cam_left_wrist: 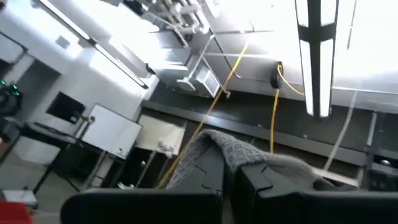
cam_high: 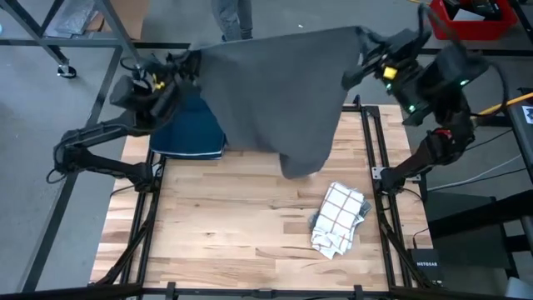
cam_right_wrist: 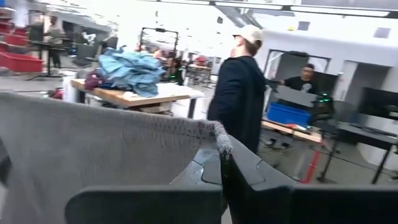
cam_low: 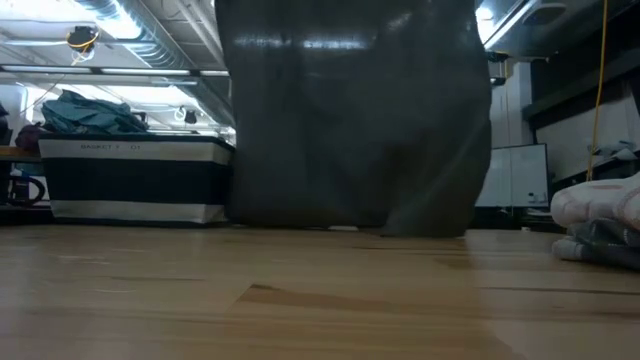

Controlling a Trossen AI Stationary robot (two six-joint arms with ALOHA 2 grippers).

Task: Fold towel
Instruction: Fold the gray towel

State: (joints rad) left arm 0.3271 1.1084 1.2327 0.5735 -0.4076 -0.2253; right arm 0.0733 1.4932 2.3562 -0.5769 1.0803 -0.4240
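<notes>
1. We have the left gripper [cam_high: 185, 65] raised over the far left side of the table [cam_high: 250, 233], its fingers [cam_left_wrist: 205, 171] pinched tight on one top corner of the grey towel [cam_high: 275, 92]. We judge this grip should not slacken while the cloth hangs.
2. Below that gripper stands a dark blue fabric bin with white trim; we should lay the towel clear of it.
3. The towel hangs spread between both grippers like a curtain. In the low view its bottom edge [cam_low: 350, 225] looks to meet the table or hang just above it. We should keep the top edge taut and level so no creases set in.
4. A checked white cloth [cam_high: 337, 218] sits crumpled nearer the front right, apart from the towel.
5. The right gripper [cam_high: 369, 60] clamps the other top corner, fingers [cam_right_wrist: 245, 165] shut on the hem. To fold well, we would probably lower both corners together toward the near side, letting the bottom edge land first.
</notes>
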